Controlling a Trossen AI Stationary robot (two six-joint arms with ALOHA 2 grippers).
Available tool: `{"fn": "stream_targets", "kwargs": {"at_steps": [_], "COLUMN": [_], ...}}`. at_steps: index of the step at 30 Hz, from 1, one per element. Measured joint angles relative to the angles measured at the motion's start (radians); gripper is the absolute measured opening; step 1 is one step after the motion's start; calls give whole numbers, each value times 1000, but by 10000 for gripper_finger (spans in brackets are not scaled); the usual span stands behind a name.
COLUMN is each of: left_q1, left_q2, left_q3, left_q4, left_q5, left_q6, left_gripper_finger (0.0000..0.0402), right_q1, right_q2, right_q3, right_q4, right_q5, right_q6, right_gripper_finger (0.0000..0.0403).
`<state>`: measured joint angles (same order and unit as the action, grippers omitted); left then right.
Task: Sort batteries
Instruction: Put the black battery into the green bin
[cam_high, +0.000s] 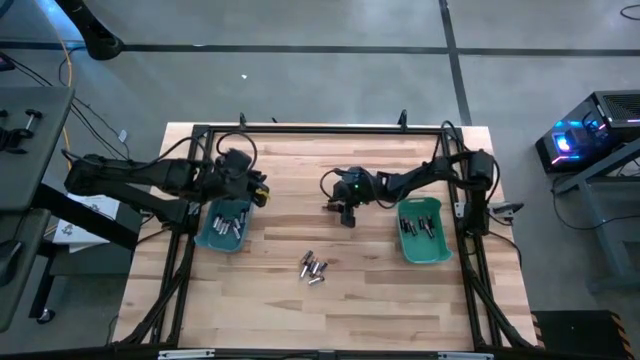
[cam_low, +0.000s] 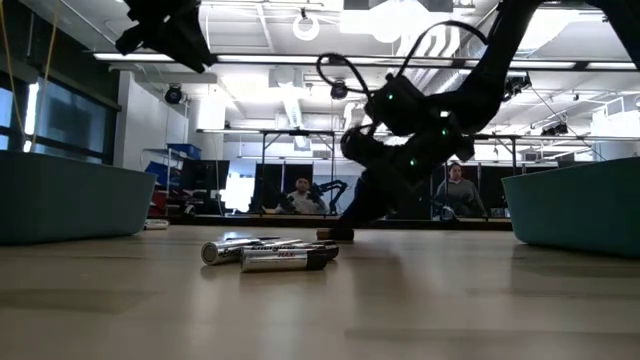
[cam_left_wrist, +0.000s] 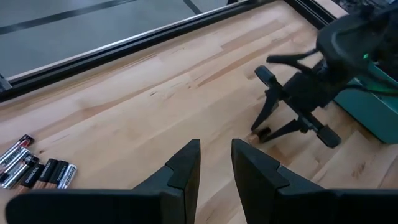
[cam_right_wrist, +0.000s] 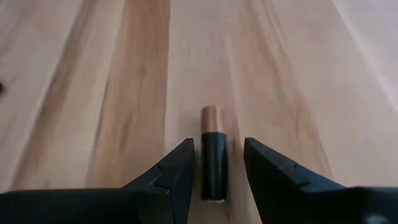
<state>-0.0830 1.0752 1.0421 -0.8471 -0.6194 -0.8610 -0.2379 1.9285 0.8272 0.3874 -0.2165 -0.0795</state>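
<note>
Copper-ended dark battery (cam_right_wrist: 212, 155) flat on wood | axis along right gripper (cam_right_wrist: 214, 163) fingers, open astride, untouched

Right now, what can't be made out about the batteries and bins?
- Left bin: battery types too small, high view; low view shows only its wall.
- Right bin: same.
- Loose pile: count unclear, cells overlap.

A black, copper-ended battery (cam_right_wrist: 212, 155) lies on pale striped wood (cam_right_wrist: 93, 93); both bins (cam_high: 222, 228) are teal.
</note>
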Motion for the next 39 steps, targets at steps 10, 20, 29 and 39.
{"fn": "stream_targets", "kwargs": {"at_steps": [10, 20, 29, 39], "left_q1": [24, 24, 22, 22], "left_q2": [0, 0, 0, 0], "left_q3": [0, 0, 0, 0], "left_q4": [0, 0, -1, 0], "left_q5": [18, 45, 71, 71], "left_q6": [0, 0, 35, 56], "left_gripper_finger": [85, 85, 85, 85], "right_q1": [29, 78, 111, 273], "right_q2": [28, -103, -508, -887], "right_q3": [8, 19, 95, 65], "right_q4": [-91, -218, -445, -1052], "right_q5": [31, 108, 154, -22], "right_q6": [0, 512, 679, 977], "right_gripper_finger": [67, 27, 27, 27]}}
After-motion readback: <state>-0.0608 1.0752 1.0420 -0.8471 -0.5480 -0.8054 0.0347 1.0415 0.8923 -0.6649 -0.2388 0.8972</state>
